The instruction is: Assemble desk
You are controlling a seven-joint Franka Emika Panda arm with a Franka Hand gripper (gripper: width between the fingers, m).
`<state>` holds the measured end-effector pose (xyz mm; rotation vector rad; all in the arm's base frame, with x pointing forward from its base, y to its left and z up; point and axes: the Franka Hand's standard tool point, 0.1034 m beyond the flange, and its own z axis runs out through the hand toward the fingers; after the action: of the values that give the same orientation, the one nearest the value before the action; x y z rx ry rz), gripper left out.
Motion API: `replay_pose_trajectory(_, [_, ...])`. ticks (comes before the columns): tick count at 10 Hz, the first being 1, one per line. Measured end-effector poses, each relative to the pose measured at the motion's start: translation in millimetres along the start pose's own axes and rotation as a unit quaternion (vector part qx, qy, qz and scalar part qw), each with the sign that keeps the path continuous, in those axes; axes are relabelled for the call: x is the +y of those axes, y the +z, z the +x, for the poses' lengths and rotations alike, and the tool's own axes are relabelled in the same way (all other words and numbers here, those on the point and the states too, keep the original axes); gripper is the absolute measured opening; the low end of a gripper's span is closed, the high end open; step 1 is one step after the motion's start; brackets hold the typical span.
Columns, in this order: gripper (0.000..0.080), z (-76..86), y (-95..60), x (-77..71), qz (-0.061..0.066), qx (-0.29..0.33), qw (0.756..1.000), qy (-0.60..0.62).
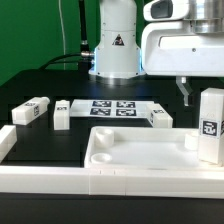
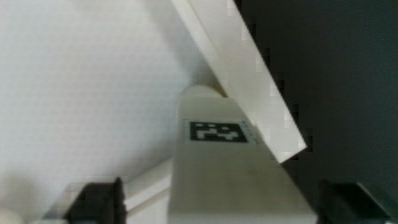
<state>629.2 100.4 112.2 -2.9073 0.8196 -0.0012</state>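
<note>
Edging rail (image 1: 50, 178): long and white, it lies along the near edge of the surface.
Tabletop (image 1: 135, 150): tray-like with its rim up, it sits just behind the rail, toward the exterior view's right.
Upright leg (image 1: 211, 125): it stands on end at the tabletop's corner on the exterior view's right, tag facing out. How firmly it is seated cannot be told.
Jaws: open, with one of the fingers (image 2: 98, 203) on each side of that leg. A gap shows on both sides, and they grip nothing.
Risk, tipping: if the leg is only partly fastened, a finger brushing it on the way up could tilt or topple it.
Risk, skew: a leg left crooked would likely make the desk stand unevenly.
Nearest loose leg (image 1: 160, 117): it lies just beyond the tabletop's far rim, so a low sweep toward it could clip the upright leg.
Other loose legs (image 1: 32, 112): two lie toward the exterior view's left.
Marker board (image 1: 112, 107): it lies flat, mid-surface, farther back.
</note>
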Motion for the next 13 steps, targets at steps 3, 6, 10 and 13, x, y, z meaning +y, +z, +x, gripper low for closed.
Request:
replay_pose_trajectory(3, [0.0642,-0.8,0.1,-0.8,-0.002,0.001,0.993,-0.121])
replay_pose_trajectory(6, [0.0649,-1.4,0.2,-1.5,-0.006,0.002,0.965,-0.262])
replay_pose_trajectory(10, [0.0649,-0.3,0.3,-0.1,-0.017,0.002,0.9,-0.436])
replay_pose_trajectory(13, [0.0649,1.1,-1.1,-1.1,-0.028,0.002,0.839,-0.543])
